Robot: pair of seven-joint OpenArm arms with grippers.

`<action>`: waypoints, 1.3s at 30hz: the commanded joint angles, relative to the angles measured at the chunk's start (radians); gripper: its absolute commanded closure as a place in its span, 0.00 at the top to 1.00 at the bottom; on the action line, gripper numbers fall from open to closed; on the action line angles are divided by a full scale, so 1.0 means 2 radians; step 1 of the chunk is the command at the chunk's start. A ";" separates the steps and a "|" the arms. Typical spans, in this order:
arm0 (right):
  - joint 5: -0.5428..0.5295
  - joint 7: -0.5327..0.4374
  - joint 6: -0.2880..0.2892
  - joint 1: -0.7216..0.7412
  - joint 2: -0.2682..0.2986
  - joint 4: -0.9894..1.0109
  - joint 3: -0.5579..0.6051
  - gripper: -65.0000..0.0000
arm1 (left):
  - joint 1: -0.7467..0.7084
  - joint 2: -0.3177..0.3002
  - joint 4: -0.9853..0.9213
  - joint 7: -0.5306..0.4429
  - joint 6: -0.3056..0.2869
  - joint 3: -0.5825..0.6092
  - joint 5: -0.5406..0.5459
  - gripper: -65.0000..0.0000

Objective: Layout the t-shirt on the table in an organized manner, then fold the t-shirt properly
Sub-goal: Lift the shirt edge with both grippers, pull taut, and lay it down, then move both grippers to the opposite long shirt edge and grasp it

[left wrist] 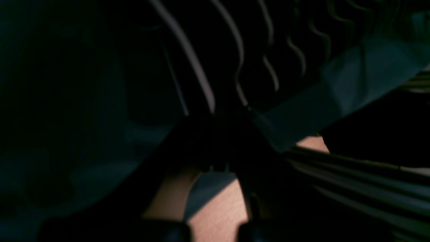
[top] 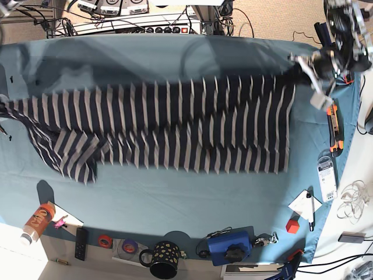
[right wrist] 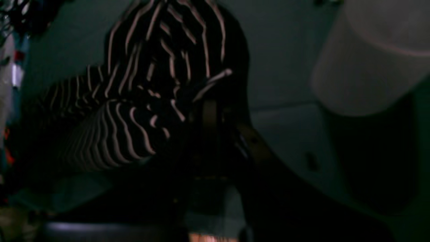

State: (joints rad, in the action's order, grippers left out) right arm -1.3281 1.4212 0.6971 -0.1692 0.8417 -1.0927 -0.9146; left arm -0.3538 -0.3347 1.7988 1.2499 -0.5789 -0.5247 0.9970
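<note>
We see the t-shirt [top: 175, 125] stretched wide across the table [top: 175, 192], running from nine o'clock to about two o'clock in the base view, its stripes standing upright in rows. The shirt's nine o'clock end is bunched, with a fold of fabric drooping toward seven o'clock.

At two o'clock the left gripper [top: 303, 65] sits at the shirt's upper corner, its fingers drawn fully together on the fabric there. From the left wrist camera we see the striped cloth [left wrist: 235, 50] running up out of the dark pincer [left wrist: 218, 134], with the teal table cover [left wrist: 336, 84] beside it toward three o'clock.

The right gripper lies outside the base view, past nine o'clock where the shirt meets the frame edge. In the right wrist view, the right gripper [right wrist: 208, 111] looks closed tight with striped fabric [right wrist: 151, 67] gathered at its tip; the view is dark and blurred.

Along the six o'clock edge stand a spotted mug [top: 165, 256], a blue box [top: 230, 246], rolls of tape [top: 105, 240] and a bottle [top: 36, 221].
</note>
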 commanded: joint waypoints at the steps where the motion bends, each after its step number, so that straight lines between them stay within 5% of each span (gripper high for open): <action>1: -0.006 -0.012 0.000 -0.005 0.027 -0.006 -0.007 0.00 | 0.001 -0.010 0.012 -0.004 -0.006 -0.015 0.007 0.00; 7: -0.005 -0.012 0.000 -0.026 0.037 -0.006 -0.007 0.00 | -0.001 -0.010 0.014 0.000 -0.013 -0.070 0.031 0.00; 19: 0.037 -0.012 0.000 -0.027 -0.060 -0.006 -0.007 0.00 | -0.059 -0.008 0.014 0.007 -0.039 -0.069 0.059 0.00; 20: 0.035 -0.012 0.000 -0.029 -0.061 -0.006 -0.005 0.00 | -0.060 -0.009 0.014 0.007 -0.039 -0.069 0.059 0.09; 24: 0.021 -0.012 0.000 -0.049 -0.051 -0.006 0.019 0.29 | -0.060 -0.009 0.014 -0.011 -0.038 -0.069 0.059 0.40; 28: 0.014 -0.012 0.000 -0.052 -0.029 -0.006 0.024 0.32 | -0.053 -0.009 0.021 -0.023 -0.025 -0.071 0.060 0.41; 32: -0.076 -0.012 0.000 -0.051 0.010 -0.006 0.007 0.32 | -0.037 -0.009 0.054 -0.023 -0.024 -0.082 0.059 0.41; 36: -0.078 -0.012 0.000 -0.008 0.043 -0.006 -0.007 0.32 | -0.008 -0.009 0.082 -0.024 -0.024 -0.099 0.048 0.41; 39: -0.078 -0.012 0.000 0.053 0.041 -0.006 -0.007 0.32 | 0.011 -0.009 0.083 -0.047 -0.023 -0.108 0.012 0.41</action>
State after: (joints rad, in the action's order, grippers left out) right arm -1.4609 1.4166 0.6968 -0.0689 0.8871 -1.0927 -0.9195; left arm -0.3309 -0.3363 1.9495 1.1725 -0.6228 -0.7319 1.0000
